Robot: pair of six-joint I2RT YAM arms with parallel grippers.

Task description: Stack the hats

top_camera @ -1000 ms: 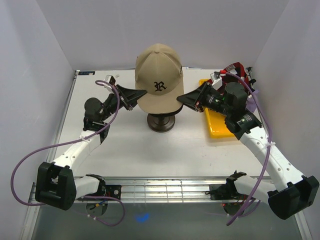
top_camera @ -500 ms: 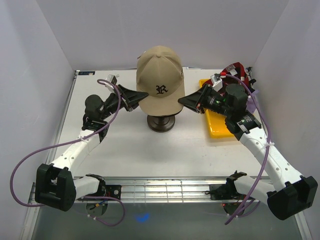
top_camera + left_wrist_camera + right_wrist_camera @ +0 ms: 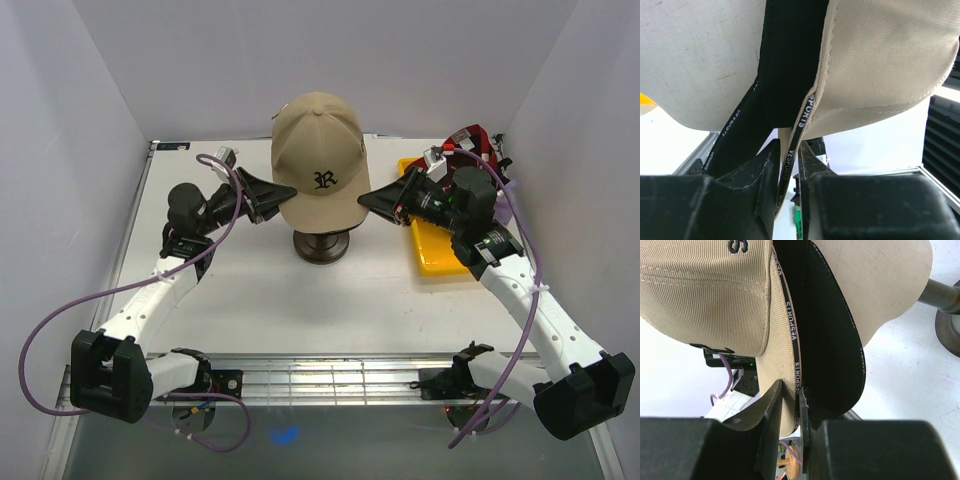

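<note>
A tan cap with a black "R" [image 3: 318,150] sits over the beige mannequin head on its dark round base [image 3: 322,244]. My left gripper [image 3: 283,195] is shut on the tan cap's left rim [image 3: 790,165], its fingers [image 3: 765,165] pinching the edge band. My right gripper [image 3: 362,200] is shut on the tan cap's right rim [image 3: 790,385]. The tan cap's black inside [image 3: 832,340] shows in the right wrist view, and in the left wrist view [image 3: 785,60]. A red cap [image 3: 474,137] lies at the back right.
A yellow tray [image 3: 432,248] lies on the table right of the stand, under my right arm. The red cap rests at its far end by the right wall. White walls close in the table on three sides.
Both grippers have moved slightly with the tan cap held between them; the cap has shifted a little down and to the front and sits squarer over the head.
</note>
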